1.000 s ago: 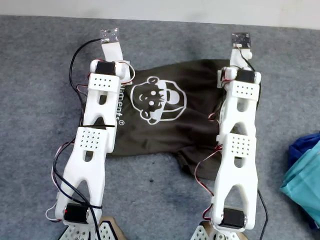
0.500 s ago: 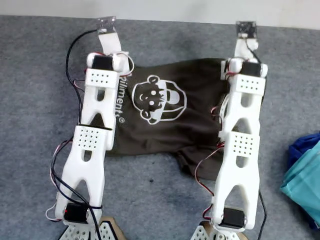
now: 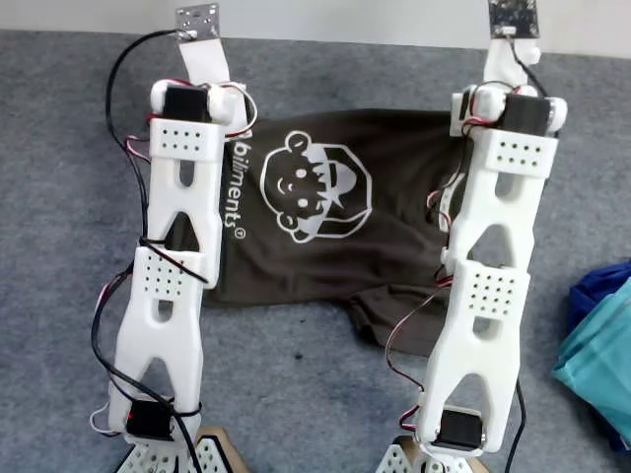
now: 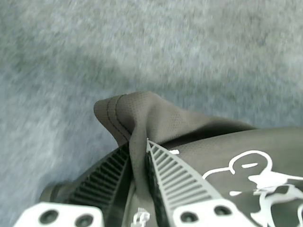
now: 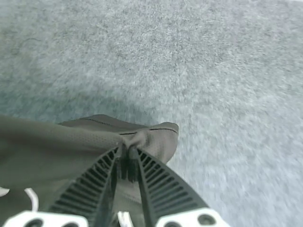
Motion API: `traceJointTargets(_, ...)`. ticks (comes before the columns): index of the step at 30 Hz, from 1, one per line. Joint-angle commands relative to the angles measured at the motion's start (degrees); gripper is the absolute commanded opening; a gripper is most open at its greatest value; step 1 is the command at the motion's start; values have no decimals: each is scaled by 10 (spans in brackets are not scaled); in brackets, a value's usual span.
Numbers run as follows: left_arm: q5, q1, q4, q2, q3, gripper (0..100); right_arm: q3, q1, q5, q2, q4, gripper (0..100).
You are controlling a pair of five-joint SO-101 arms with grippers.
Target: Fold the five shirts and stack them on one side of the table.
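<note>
While your left gripper and right gripper each pinch tight on a far corner of the dark shirt, its body lies mid-way across the tabletop, trailing toward the near edge. The held edge runs crosswise between them, both arms equally near.

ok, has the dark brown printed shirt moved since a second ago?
Yes. The dark brown printed shirt has shifted at its far edge toward the pale strip beyond the grey carpeted table; its near hem stays put.
</note>
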Motion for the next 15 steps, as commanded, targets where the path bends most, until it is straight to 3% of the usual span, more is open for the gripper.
traceJointTargets(1,-1,-9,26,-53,-16,7,-69,9,3,-80,30,6)
traceJointTargets(8,-1,7,30,-71,69,7,-68,34,8,-95,31,5)
traceJointTargets(15,-1,39,27,-262,355,7,83,34,5,-154,31,5)
